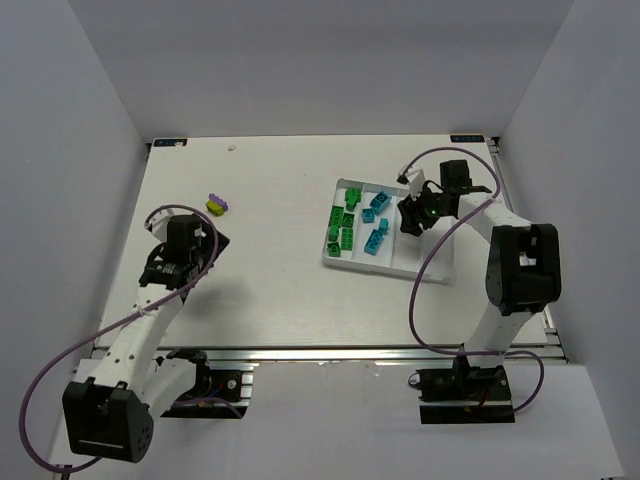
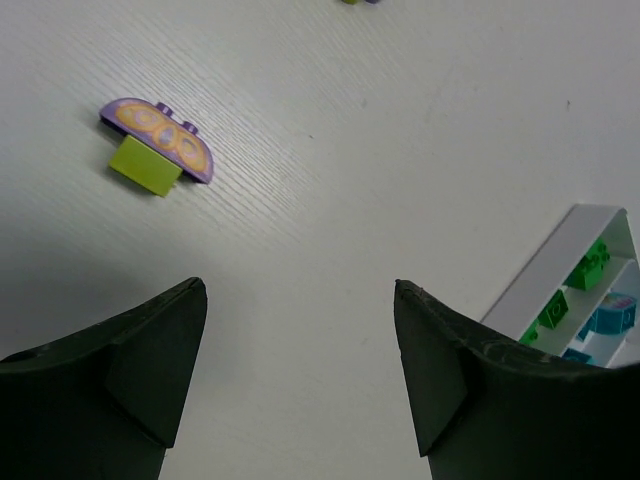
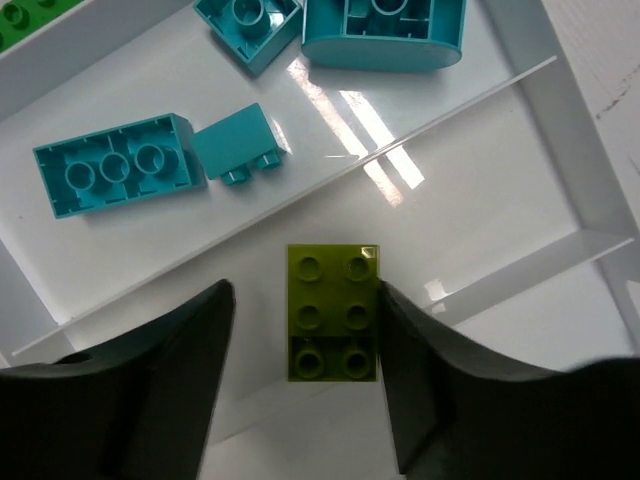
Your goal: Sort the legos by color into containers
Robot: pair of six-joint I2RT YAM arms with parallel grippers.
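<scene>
Currently the right end effector [image 3: 305, 290] hangs over the white tray [image 1: 372, 266] near the desk's far right corner. Its jaws are spread around a lime six-stud brick [image 3: 332, 312]. This brick is still above the compartment next to the cyan bricks [image 3: 115, 178], against one finger and apart from the other. The left end effector [image 2: 300, 288], also spread, holds nothing above the bare desk [image 2: 330, 150]. Toward the far edge, left of centre, a purple piece [image 2: 160, 128] touches a second lime brick [image 2: 145, 168].

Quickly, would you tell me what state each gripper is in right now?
Left gripper: open, empty.
Right gripper: open, with a lime brick still between its fingers, not clamped.
</scene>
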